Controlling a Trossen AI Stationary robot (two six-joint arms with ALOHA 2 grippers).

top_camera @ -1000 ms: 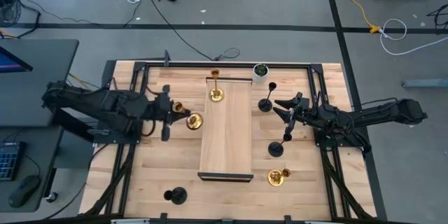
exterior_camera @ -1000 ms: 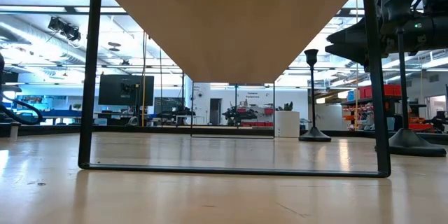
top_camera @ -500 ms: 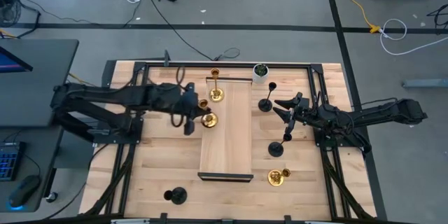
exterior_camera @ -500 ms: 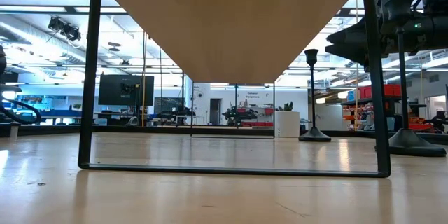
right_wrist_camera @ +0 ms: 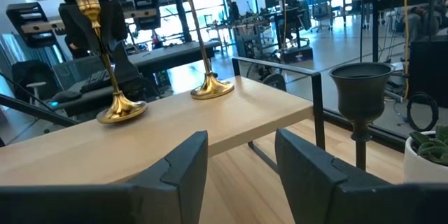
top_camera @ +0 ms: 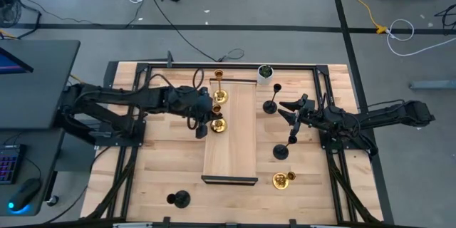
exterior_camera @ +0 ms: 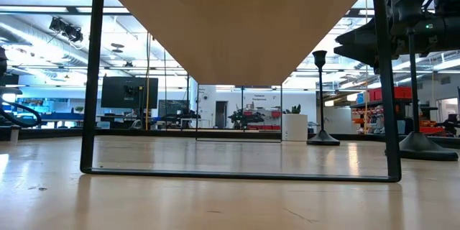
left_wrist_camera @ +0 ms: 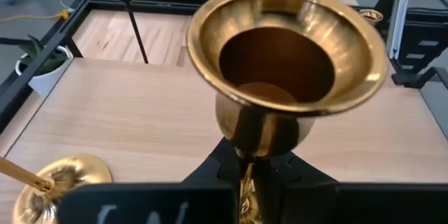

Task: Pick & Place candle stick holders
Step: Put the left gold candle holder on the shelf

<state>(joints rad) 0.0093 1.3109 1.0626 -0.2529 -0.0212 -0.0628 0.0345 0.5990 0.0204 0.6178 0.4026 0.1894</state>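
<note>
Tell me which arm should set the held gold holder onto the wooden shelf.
Left. The left gripper is shut on the gold holder over the shelf edge; the right gripper hangs open off the shelf, beside a black holder.

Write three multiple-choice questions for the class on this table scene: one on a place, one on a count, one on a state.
1. Where does the gold holder in the left gripper stand?
A. On the floor
B. On a keyboard
C. On the raised wooden shelf

2. How many black holders show in the high view?
A. One
B. Three
C. Five

3. What state is the right gripper in?
A. Open and empty
B. Shut on a black holder
C. Shut on a gold holder

Answers:
1 C: the right wrist view shows its base resting on the shelf's board.
2 B: two stand right of the shelf, one near the front left.
3 A: the right wrist view shows its fingers apart with nothing between them.
</note>
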